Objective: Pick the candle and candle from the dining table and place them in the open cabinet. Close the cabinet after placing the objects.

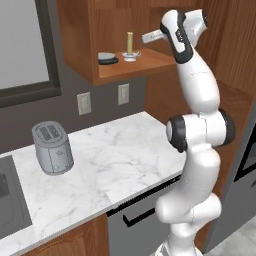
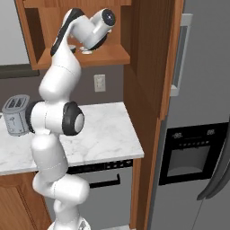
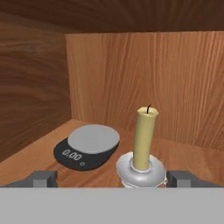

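Observation:
A slim tan-yellow stick candle (image 3: 144,138) (image 1: 129,42) stands upright on its round silver dish base (image 3: 141,171) on the shelf of the open reddish-brown cabinet (image 1: 145,64) (image 2: 108,56). My gripper (image 3: 113,179) (image 1: 149,37) is open and reaches into the cabinet from the right. In the hand view its two fingertips (image 3: 43,178) stand wide apart on either side of the candle's base, the right one close to the dish rim. Nothing is held. The dining table is out of view.
A black kitchen scale (image 3: 87,146) (image 1: 107,58) with a grey plate sits on the shelf left of the candle. Below lie a marble counter (image 1: 115,155) with a toaster (image 1: 52,147) (image 2: 15,114), a sink (image 1: 10,200) and a dishwasher front (image 1: 142,215). A fridge (image 2: 197,112) stands at the right.

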Tool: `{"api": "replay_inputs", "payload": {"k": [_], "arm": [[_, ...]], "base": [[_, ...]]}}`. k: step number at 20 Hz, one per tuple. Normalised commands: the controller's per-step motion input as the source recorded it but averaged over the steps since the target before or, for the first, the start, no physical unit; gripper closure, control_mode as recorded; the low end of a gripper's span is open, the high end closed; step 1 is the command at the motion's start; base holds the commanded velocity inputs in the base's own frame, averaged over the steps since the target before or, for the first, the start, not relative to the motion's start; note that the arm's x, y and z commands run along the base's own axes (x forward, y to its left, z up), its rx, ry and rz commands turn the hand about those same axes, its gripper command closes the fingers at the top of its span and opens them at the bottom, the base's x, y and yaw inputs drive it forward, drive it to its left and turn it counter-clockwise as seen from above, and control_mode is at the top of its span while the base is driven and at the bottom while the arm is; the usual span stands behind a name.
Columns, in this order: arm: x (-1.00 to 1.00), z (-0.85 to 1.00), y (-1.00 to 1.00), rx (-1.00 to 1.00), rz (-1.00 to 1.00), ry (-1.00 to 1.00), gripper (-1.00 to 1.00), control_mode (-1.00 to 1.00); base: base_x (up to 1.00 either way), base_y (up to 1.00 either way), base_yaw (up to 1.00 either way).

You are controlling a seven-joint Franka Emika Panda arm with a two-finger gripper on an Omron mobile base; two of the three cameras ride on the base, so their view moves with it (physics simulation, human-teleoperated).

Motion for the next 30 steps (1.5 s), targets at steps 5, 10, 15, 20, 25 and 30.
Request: {"api": "replay_inputs", "payload": {"k": [5,10,15,20,25,30], "arm": [[-1.0,-0.32,-0.44,0.0,-0.08,-0.19,-1.0,-1.0],[-1.0,-0.26,-0.33,0.01,-0.06,-0.16,-1.0,-1.0],[-1.0,0.0,-0.15,0.05,-0.08,-0.03,-1.0,-1.0],[-1.0,0.01,-0.03,0.02,-0.08,-0.01,-1.0,-1.0],[-1.0,0.05,0.05,-0.01,-0.03,0.11,-1.0,-1.0],[-1.0,-0.22,0.04,-0.07,0.0,0.24,-1.0,-1.0]], "base": [[0.0,0.0,0.0],[0.0,0.0,0.0],[0.0,0.0,0.0],[0.0,0.0,0.0],[0.0,0.0,0.0],[0.0,0.0,0.0]]}}
